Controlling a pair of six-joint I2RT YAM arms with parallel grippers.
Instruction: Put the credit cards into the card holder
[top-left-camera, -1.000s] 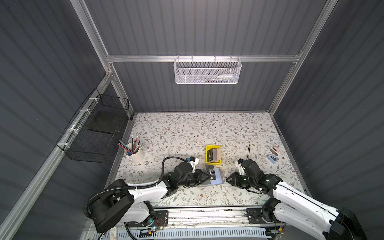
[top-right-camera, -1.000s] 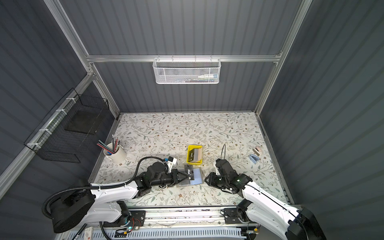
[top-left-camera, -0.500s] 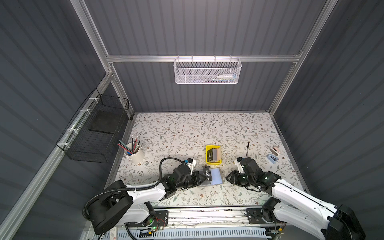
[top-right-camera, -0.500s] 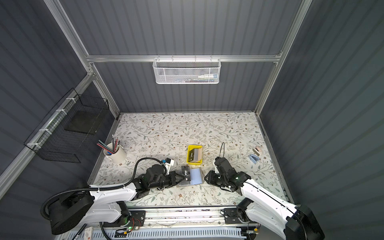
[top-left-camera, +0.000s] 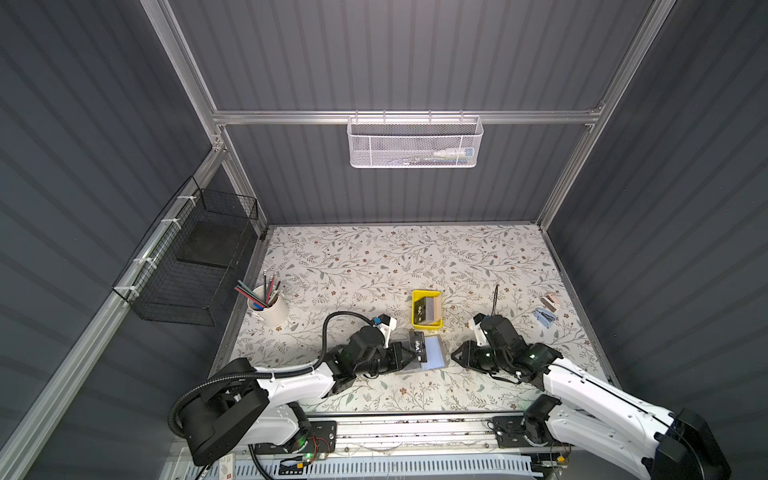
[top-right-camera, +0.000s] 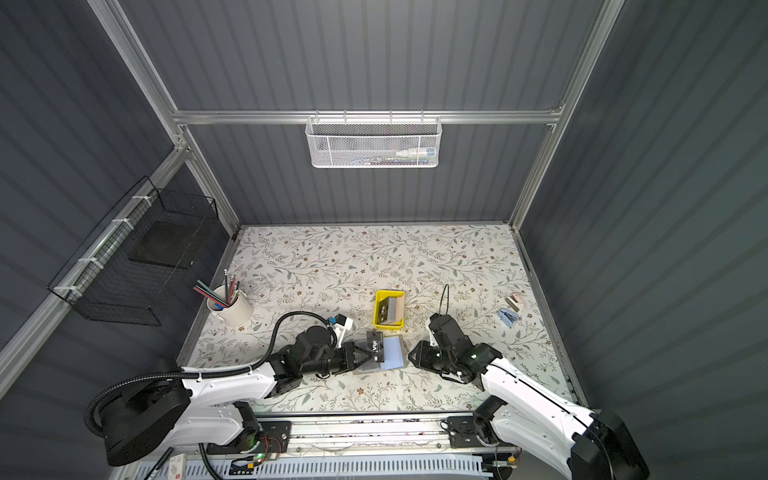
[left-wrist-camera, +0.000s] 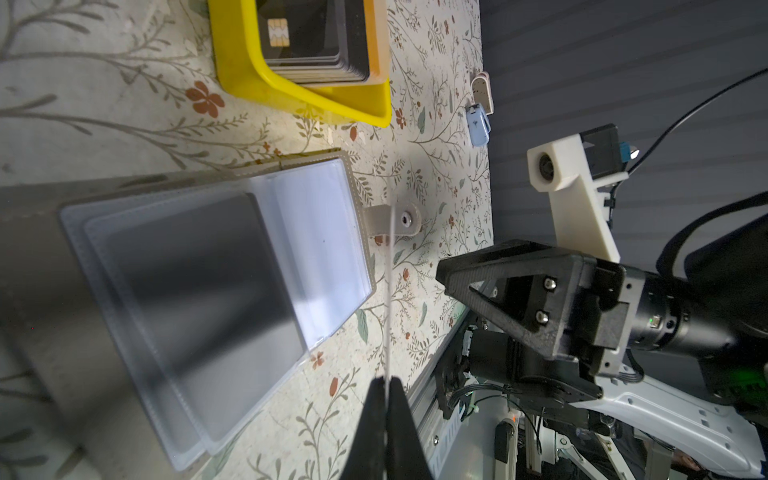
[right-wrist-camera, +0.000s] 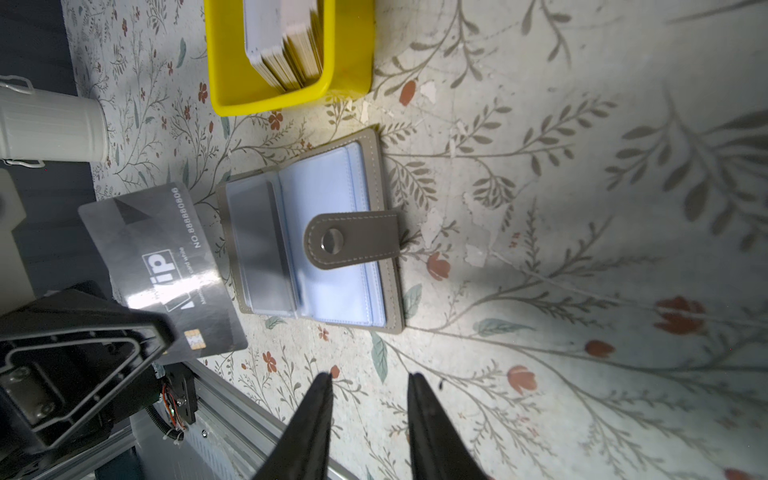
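The card holder (top-left-camera: 434, 353) (top-right-camera: 392, 353) lies open near the table's front edge, grey cover down and bluish sleeves (right-wrist-camera: 324, 187) up. Its snap strap (right-wrist-camera: 353, 239) sticks up from the right edge. My left gripper (top-left-camera: 409, 356) (left-wrist-camera: 387, 380) is shut on a black VIP credit card (right-wrist-camera: 166, 266) (top-right-camera: 376, 345). The card stands tilted at the holder's left edge and shows edge-on (left-wrist-camera: 390, 291) in the left wrist view. More credit cards (top-left-camera: 426, 309) (left-wrist-camera: 316, 37) sit stacked in the yellow tray (top-left-camera: 426, 328). My right gripper (top-left-camera: 455, 357) (right-wrist-camera: 370, 376) stands open and empty just right of the holder.
A white cup of pencils (top-left-camera: 268, 309) stands at the left. Two small clip-like items (top-left-camera: 546, 309) lie at the right. A black wire basket (top-left-camera: 195, 266) hangs on the left wall and a white mesh basket (top-left-camera: 415, 143) on the back rail.
My left gripper has barely moved with the card. The right arm has barely moved.
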